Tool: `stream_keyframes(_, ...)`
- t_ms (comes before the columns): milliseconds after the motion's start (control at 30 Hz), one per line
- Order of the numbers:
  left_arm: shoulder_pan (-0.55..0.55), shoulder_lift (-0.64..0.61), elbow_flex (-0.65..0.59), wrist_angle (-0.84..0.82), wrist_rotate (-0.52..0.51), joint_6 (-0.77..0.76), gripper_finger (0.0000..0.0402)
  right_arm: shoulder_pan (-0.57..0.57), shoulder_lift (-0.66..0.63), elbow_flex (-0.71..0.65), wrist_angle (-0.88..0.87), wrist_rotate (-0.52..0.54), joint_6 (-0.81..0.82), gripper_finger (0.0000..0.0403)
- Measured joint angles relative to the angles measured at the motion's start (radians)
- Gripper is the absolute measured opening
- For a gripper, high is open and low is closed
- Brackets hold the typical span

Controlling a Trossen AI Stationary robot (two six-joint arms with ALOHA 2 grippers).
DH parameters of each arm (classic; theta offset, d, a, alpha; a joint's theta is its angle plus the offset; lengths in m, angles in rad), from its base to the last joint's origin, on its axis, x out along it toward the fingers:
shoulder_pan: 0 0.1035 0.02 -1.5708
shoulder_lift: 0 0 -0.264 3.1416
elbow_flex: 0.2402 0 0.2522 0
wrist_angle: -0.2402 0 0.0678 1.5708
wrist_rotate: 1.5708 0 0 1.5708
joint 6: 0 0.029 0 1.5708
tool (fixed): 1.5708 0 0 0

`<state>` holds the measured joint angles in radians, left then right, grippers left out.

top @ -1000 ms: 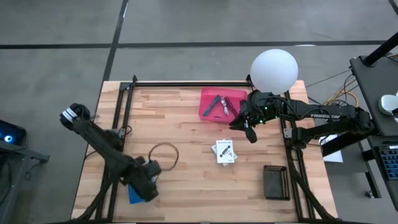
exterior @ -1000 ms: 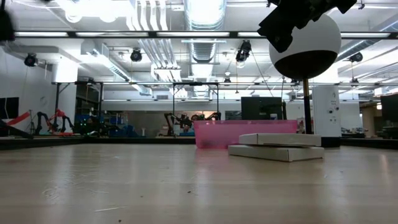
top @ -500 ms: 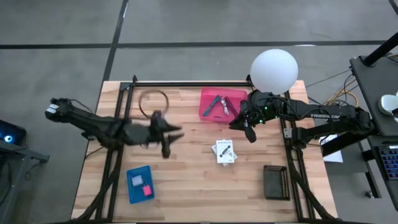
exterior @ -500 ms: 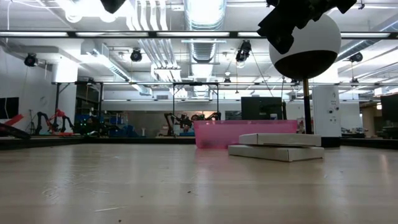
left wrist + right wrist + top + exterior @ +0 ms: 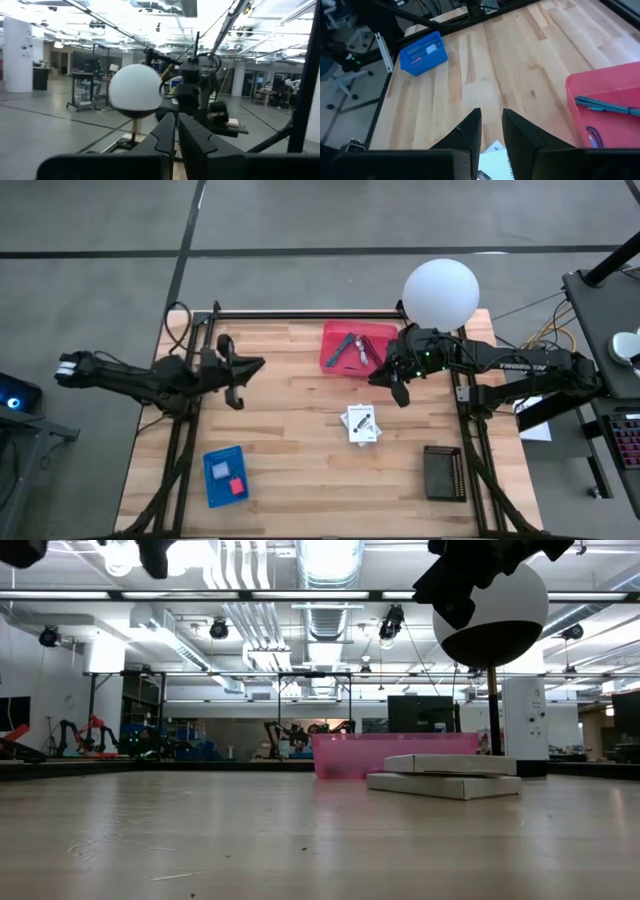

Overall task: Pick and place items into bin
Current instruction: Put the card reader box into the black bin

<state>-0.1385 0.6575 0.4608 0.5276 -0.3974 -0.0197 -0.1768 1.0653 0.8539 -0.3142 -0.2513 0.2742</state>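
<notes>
A pink bin (image 5: 385,332) stands at the table's far middle. In it lie a bundled teal cord (image 5: 345,348) and a purple cord (image 5: 592,135). Flat white boxes with black print (image 5: 361,423) lie stacked on the wood near the bin. My right gripper (image 5: 397,395) hovers between the bin and the boxes, its fingers (image 5: 470,130) slightly open with nothing between them. My left gripper (image 5: 233,398) is raised over the table's far left part, shut and empty, pointing toward the right arm (image 5: 195,95).
A blue tray (image 5: 225,477) with a small pink piece (image 5: 237,486) lies near the front left. At the front right sits a dark box (image 5: 444,472). A white globe lamp (image 5: 440,292) stands to the right of the bin. Bare wood lies between the tray and the white boxes.
My left gripper has swung from over the blue tray at the front left up and toward the far edge, turned level toward the right, and shut. The tray, hidden under it before, now shows. My right arm has kept still.
</notes>
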Motion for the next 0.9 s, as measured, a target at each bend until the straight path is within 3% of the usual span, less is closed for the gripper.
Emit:
stream_keyframes(233, 0.001, -0.204, -0.171, -0.023, -0.032, 0.001, 0.0001, 0.034, 0.0, -0.001, 0.02, 0.0, -0.058, 0.0081)
stream_keyframes(467, 0.001, -0.358, -0.319, -0.017, -0.035, 0.007, 0.0, 0.149, 0.039, -0.001, 0.104, 0.083, -0.15, 0.0153)
stream_keyframes(700, 0.001, -0.463, -0.355, -0.055, -0.025, 0.022, 0.0, 0.277, 0.121, 0.002, 0.082, 0.097, -0.086, 0.0241)
stream_keyframes(900, 0.001, -0.559, -0.356, -0.182, -0.001, 0.016, 0.0, 0.375, 0.176, 0.038, 0.083, 0.137, -0.022, 0.0266)
